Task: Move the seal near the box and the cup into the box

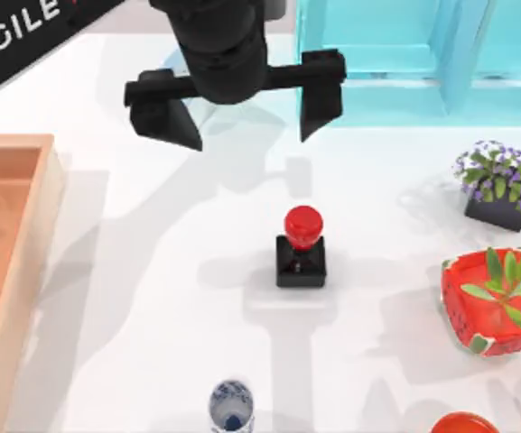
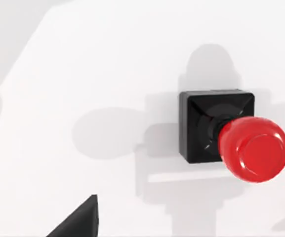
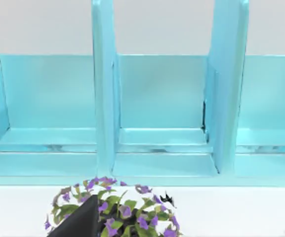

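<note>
On a black sloping panel (image 1: 25, 41) at the far left corner of the top view, the white capital letters "AGILE" can be read; the rest of the word is cut off. No other writing can be made out.

The left hand (image 1: 242, 113) is seen above the far middle of the glossy white counter (image 1: 152, 298), its two black wedge-shaped fingers (image 1: 319, 95) spread wide with nothing between them. The seal (image 1: 302, 248) stands upright near the middle of the counter, nearer than the hand and apart from it. Its knob is a smooth, shiny red dome, and its base is a black square block with bevelled edges. In the left wrist view the seal (image 2: 226, 133) is shown from above, with one black fingertip (image 2: 80, 219) at the edge.

The box (image 1: 12, 262), a shallow orange-brown wooden tray with raised walls, lies at the left edge, well apart from the seal. The cup (image 1: 231, 408), white ceramic with a blue floral pattern and blue inside, stands on the counter at the near edge, outside the box.

A turquoise shelf unit (image 1: 404, 54) with upright dividers stands at the far right. Below it are a dark square pot of purple flowers (image 1: 499, 185) and a red bowl with a green plant (image 1: 499, 302).

In the right wrist view the shelf unit (image 3: 162, 98), the flowers (image 3: 117, 207) and one dark fingertip (image 3: 80, 222) are seen; whether the right hand is spread or closed cannot be told.
</note>
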You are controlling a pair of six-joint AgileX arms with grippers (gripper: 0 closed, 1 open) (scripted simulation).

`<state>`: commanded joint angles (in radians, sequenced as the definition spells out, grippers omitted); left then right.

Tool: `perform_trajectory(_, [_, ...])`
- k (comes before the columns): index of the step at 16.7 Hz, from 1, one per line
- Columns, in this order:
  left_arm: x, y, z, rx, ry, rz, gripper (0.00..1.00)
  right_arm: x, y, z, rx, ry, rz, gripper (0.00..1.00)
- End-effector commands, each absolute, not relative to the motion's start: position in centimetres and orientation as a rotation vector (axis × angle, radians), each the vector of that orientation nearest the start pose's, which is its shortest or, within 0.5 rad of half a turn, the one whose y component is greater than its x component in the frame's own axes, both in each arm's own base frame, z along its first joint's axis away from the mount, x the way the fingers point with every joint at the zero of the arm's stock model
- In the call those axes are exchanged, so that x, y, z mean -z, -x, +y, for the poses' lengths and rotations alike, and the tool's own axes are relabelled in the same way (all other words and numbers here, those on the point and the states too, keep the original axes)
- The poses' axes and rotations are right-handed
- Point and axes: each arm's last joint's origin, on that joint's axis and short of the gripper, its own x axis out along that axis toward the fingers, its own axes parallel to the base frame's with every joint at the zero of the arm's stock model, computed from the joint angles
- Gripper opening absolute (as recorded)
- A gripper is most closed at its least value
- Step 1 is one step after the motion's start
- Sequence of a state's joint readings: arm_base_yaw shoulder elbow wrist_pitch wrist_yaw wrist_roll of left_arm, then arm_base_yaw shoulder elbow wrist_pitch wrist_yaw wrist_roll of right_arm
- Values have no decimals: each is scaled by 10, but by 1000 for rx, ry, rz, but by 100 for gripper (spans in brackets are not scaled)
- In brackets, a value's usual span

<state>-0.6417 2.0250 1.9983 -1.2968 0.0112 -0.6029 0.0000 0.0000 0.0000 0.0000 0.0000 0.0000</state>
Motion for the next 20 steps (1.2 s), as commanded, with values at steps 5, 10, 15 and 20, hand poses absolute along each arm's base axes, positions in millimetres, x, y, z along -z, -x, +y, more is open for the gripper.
perform_trajectory(5, [-245, -348, -301, 45, 10, 1532, 100, -160, -106, -1, 0, 0, 0, 100])
perform_trajectory(10, [-229, -348, -316, 15, -16, 1570, 100, -160, -106, -1, 0, 0, 0, 100])
perform_trajectory(15, [-228, -350, -315, 13, -13, 1570, 100, -160, -106, -1, 0, 0, 0, 100])
perform_trajectory(20, [-192, -352, -317, 15, -16, 1570, 100, -160, -106, -1, 0, 0, 0, 100])
